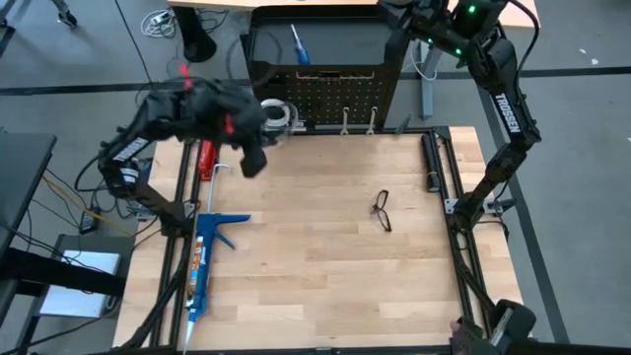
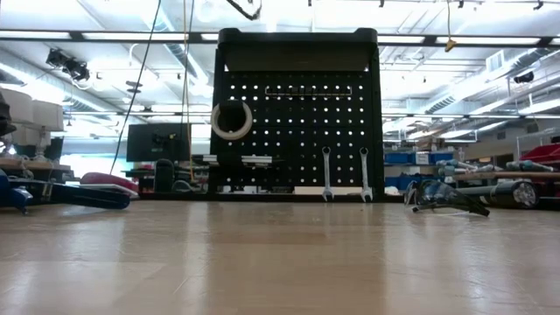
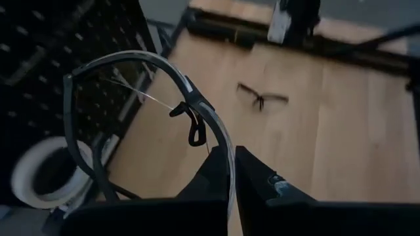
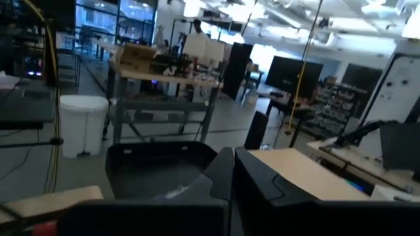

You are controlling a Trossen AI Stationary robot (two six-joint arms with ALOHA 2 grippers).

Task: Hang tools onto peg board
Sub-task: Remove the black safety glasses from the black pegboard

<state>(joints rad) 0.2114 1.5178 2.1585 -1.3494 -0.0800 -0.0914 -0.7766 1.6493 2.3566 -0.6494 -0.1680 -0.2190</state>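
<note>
1. The upright black perforated metal peg board [image 1: 330,94] stands at the far edge of the pale wooden worktop [image 1: 325,276].
2. On the board hang a white tape roll [image 2: 231,121] at left and two silver wrenches [image 2: 325,173] side by side at lower right.
3. A pair of black-framed safety glasses [image 1: 383,210] lies on the worktop, right of centre.
4. A long blue caulking gun [image 1: 204,258] lies along the left edge.
5. The left gripper [image 1: 254,163], before the board's left end, has its jaws clamped on a second pair of clear-lensed safety glasses [image 3: 147,118].
</note>
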